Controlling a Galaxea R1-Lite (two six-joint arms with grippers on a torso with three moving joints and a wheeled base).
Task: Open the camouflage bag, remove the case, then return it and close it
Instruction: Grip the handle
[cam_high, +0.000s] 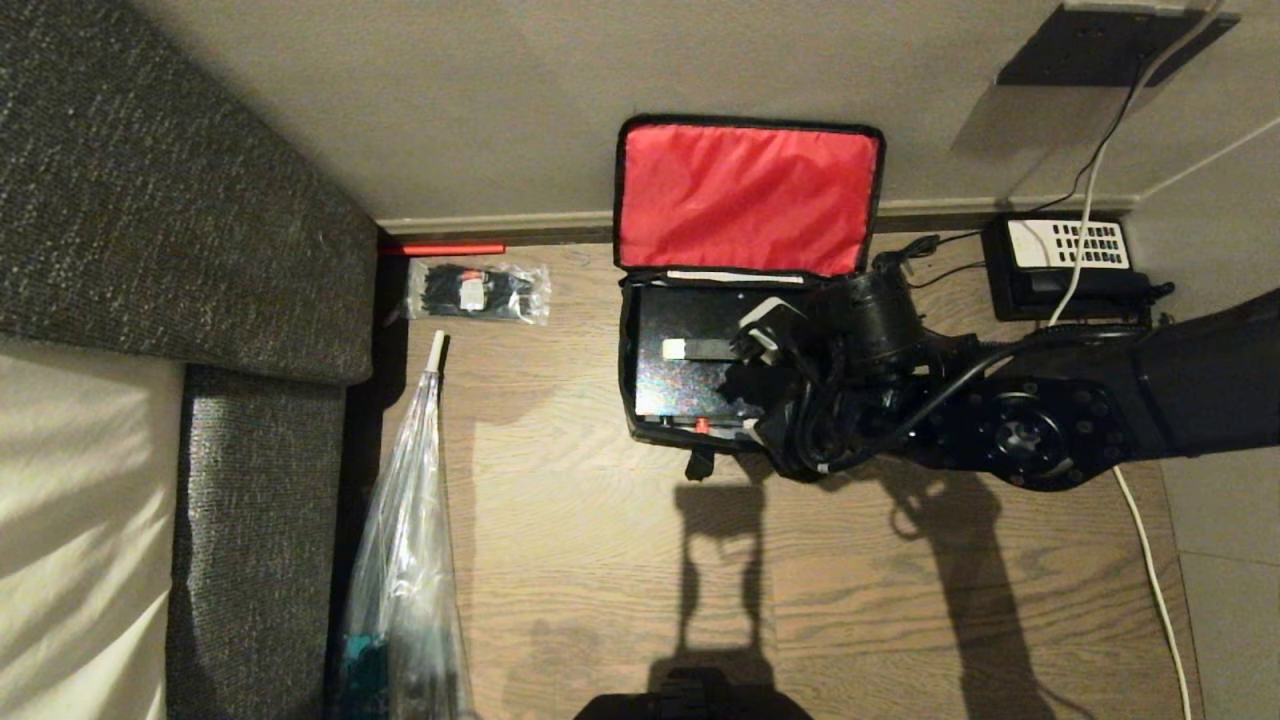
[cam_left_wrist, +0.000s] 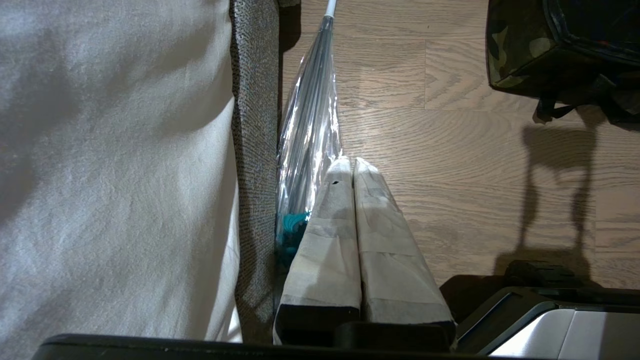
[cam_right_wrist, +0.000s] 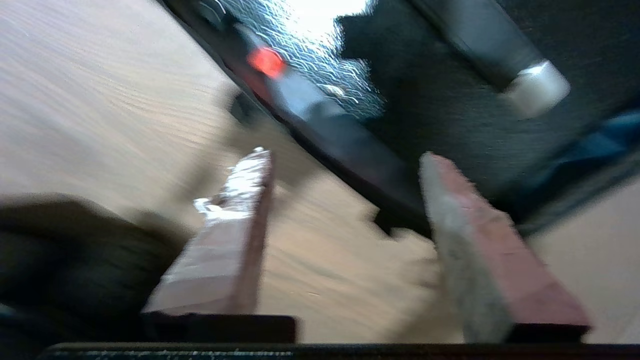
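At the far left of the floor (cam_high: 600, 560) stands a grey sofa (cam_high: 150, 200) with a pale cushion. Beside it lies a folded clear umbrella (cam_high: 410, 560), its white tip pointing toward the wall. Near the wall, just past the umbrella tip, sits a small clear packet of black cable ties (cam_high: 478, 291), and a thin red stick (cam_high: 440, 248) lies along the bottom of the wall.

The left gripper (cam_left_wrist: 354, 167) hangs high beside the umbrella, well apart from the bag, with its two taped fingers pressed together and nothing between them.

Further right, against the wall, the camouflage bag (cam_high: 632, 400) sits open. Its red lid leans back on the wall. The black case (cam_high: 690, 375) lies flat inside the bag.

The right gripper (cam_right_wrist: 345, 165) is over the near right part of the bag. Its fingers (cam_right_wrist: 240, 200) are spread apart and hold nothing. In the right wrist view, the near edge of the bag runs across just past the fingertips, with the case behind it.

By the wall at the far right sits a black telephone (cam_high: 1065, 265) with white keys.
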